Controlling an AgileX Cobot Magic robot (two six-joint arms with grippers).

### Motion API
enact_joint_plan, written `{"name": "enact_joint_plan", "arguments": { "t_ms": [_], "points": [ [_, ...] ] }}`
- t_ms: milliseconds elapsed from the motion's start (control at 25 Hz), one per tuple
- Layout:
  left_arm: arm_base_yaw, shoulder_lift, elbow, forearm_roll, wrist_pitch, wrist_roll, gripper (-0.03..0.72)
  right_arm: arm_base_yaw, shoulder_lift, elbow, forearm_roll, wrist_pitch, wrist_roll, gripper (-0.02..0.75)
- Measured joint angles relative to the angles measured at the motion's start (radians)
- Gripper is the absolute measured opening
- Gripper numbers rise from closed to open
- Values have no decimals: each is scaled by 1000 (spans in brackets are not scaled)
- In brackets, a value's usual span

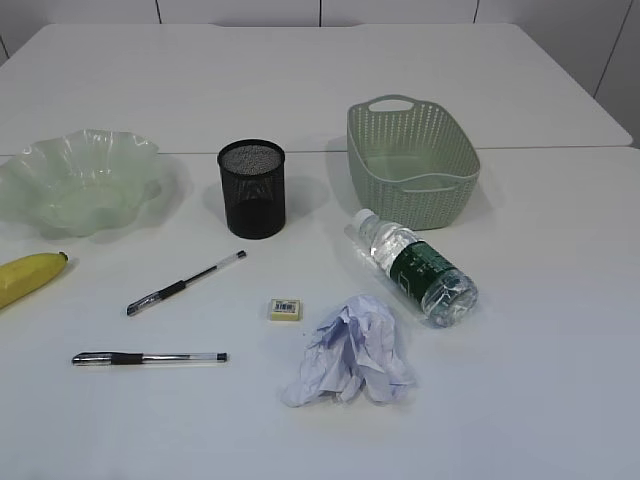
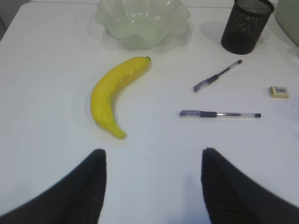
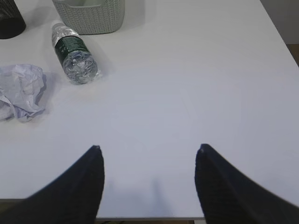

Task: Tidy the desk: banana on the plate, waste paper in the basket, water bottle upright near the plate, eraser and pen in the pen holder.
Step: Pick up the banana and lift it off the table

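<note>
Only left wrist cam shows whole banana (image 2: 113,95); exterior crops it.

exterior: slanted down, front | wrists: low, facing forward | shared: pen holder (image 1: 252,188), left-wrist/exterior

Under me lies a plain white bench (image 1: 560,400), smooth and matte, and a thin seam (image 1: 560,148) runs across it from side to side, where a second white slab (image 1: 250,70) butts up behind. Beyond that far slab stands a pale panelled wall (image 1: 400,10), cut by narrow vertical joints.
</note>
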Motion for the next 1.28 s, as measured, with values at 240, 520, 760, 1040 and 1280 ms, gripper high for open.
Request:
{"name": "enact_joint_plan", "arguments": {
  "t_ms": [240, 520, 760, 1040, 1280],
  "points": [
    [0, 0, 0, 0, 0, 0, 454, 0, 0, 0, 4, 0, 0, 462],
    [0, 0, 0, -24, 0, 0, 454, 0, 0, 0, 4, 0, 0, 462],
    [0, 0, 0, -57, -8, 0, 454, 0, 0, 0, 22, -2, -21, 462],
    [0, 9, -9, -57, -70, 0, 454, 0, 91, -15, 86, -25, -155, 462],
    [0, 118, -11, -57, -134, 0, 454, 0, 313, -99, 101, -110, -173, 462]
  ]
}}
